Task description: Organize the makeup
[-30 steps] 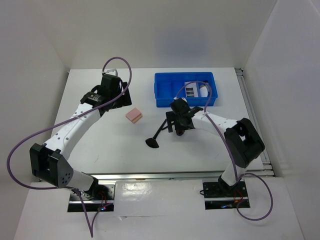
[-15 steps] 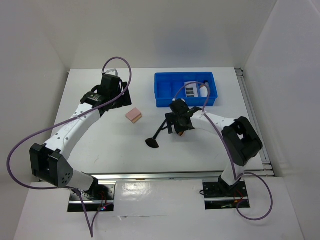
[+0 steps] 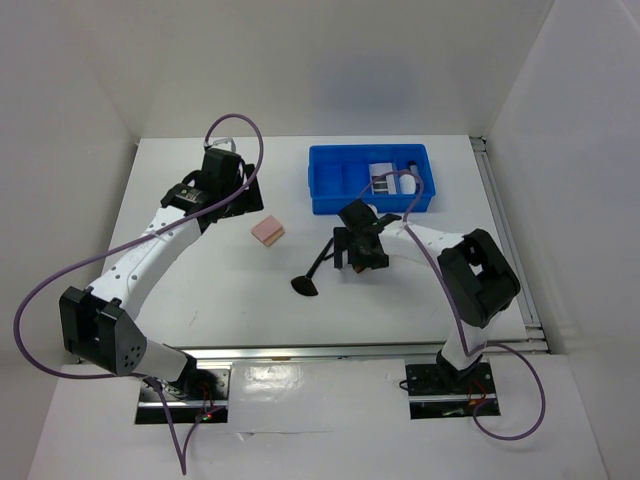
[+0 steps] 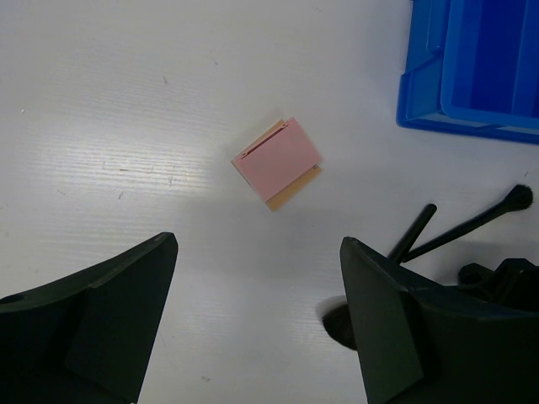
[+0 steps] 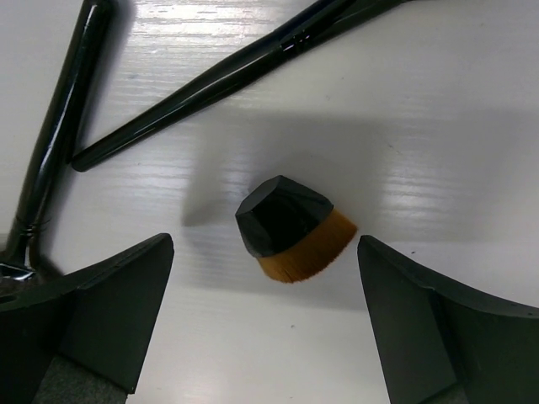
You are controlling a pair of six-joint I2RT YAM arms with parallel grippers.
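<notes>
Stowed: flat palette (image 3: 383, 180) and white egg-shaped piece (image 3: 408, 182), both in the right half of the blue bin (image 3: 335, 180), at 1 o'clock on the surface (image 3: 240, 300).

Outstanding: pink sponge (image 4: 278, 162), two thin black brushes (image 5: 210, 82) and stubby orange-brown brush (image 5: 293, 227), all loose around the bin's 7 o'clock.

Right claw (image 5: 264, 252): wide open, empty, straddling the stubby brush.

Left claw (image 4: 258, 244): wide open, empty, sponge at its 12 o'clock.

Progress: under half, by my estimate.

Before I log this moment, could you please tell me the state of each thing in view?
Bin: upright on table.
Palette: in bin, right end.
Egg: in bin, beside palette.
Sponge: flat on table, outside bin.
Stubby brush: on its side on table, loose.
Thin brushes: lying on table, outside bin.
Left tool: open, holding nothing.
Right tool: open, straddling stubby brush, not gripping it.
</notes>
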